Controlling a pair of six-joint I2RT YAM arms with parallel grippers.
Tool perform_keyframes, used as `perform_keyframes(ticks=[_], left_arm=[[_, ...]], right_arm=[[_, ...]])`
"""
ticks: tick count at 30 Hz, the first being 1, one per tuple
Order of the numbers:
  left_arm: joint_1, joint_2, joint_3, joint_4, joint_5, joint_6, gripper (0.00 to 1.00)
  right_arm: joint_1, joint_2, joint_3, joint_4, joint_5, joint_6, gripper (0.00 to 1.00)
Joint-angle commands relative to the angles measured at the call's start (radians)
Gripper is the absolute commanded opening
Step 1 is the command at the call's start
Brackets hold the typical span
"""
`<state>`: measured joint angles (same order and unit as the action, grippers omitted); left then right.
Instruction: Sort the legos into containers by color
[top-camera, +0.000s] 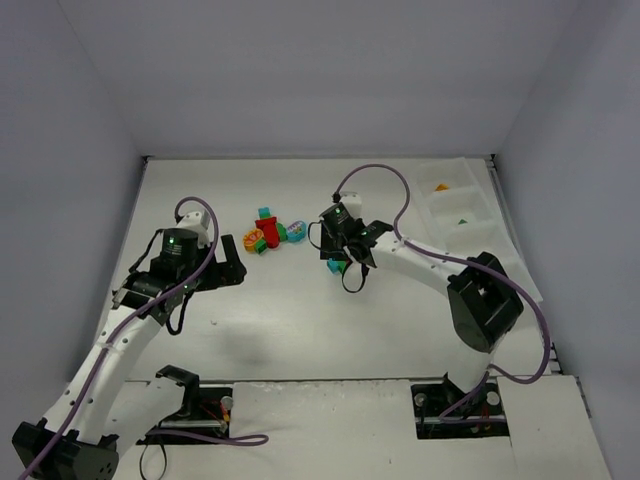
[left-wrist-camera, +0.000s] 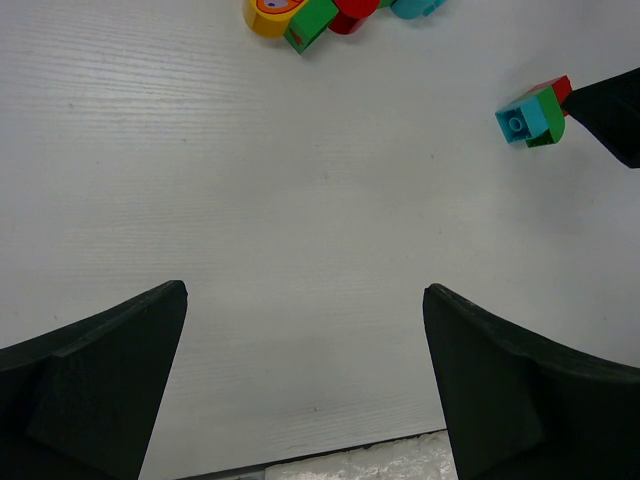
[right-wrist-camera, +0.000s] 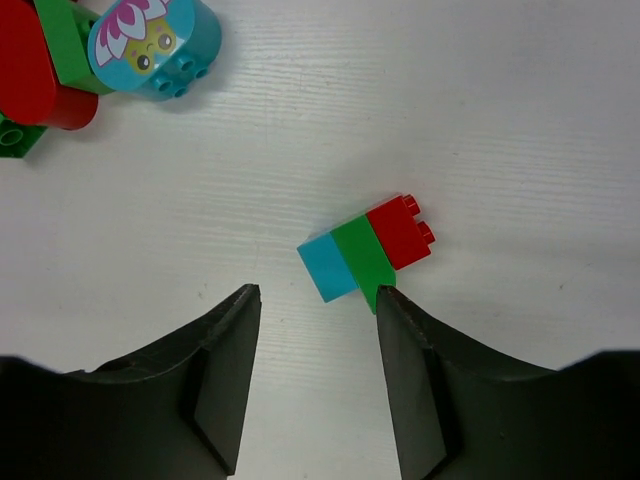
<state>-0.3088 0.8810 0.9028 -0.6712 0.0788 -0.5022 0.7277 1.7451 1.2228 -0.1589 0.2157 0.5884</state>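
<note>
A joined stack of three legos (right-wrist-camera: 365, 250), teal, green and red, lies on the white table just ahead of my right gripper (right-wrist-camera: 318, 300). That gripper's jaws stand apart with nothing between them, and in its wrist view the right fingertip (right-wrist-camera: 385, 298) overlaps the green brick's corner without touching it. From above the stack (top-camera: 335, 265) shows under the right gripper (top-camera: 345, 262). A pile of legos (top-camera: 270, 236) in red, green, orange and teal lies left of it. My left gripper (left-wrist-camera: 305, 295) is wide open over bare table, left of the pile. The containers tray (top-camera: 470, 205) is at the far right.
The tray holds an orange piece (top-camera: 441, 187) and a green piece (top-camera: 462, 221) in separate compartments. A round teal brick with a flower face (right-wrist-camera: 155, 45) lies at the pile's edge. Grey walls close in the table on three sides.
</note>
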Motion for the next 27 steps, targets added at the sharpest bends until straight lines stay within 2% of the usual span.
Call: perform_keyframes(ticks=[1,6,10,18,27], left_arm=[[-0.007,-0.004,0.015,0.053,0.007,-0.001,0.97],[-0.007,-0.011,0.013,0.044,0.006,0.002,0.97],[-0.007,-0.011,0.011,0.042,0.01,0.004,0.97],[-0.009,-0.02,0.012,0.028,0.013,0.004,0.97],[-0.009,-0.025,0.004,0.025,0.016,0.001,0.97]], right_arm=[[-0.002,-0.016,0.006,-0.007,-0.018,-0.016,0.45],[-0.002,-0.003,-0.023,-0.013,-0.009,-0.022,0.47],[-0.004,0.024,-0.026,-0.018,-0.019,-0.071,0.57],[-0.017,0.033,0.004,-0.018,-0.027,-0.357,0.63],[-0.158,-0.006,0.004,0.018,-0.357,-0.551,0.64]])
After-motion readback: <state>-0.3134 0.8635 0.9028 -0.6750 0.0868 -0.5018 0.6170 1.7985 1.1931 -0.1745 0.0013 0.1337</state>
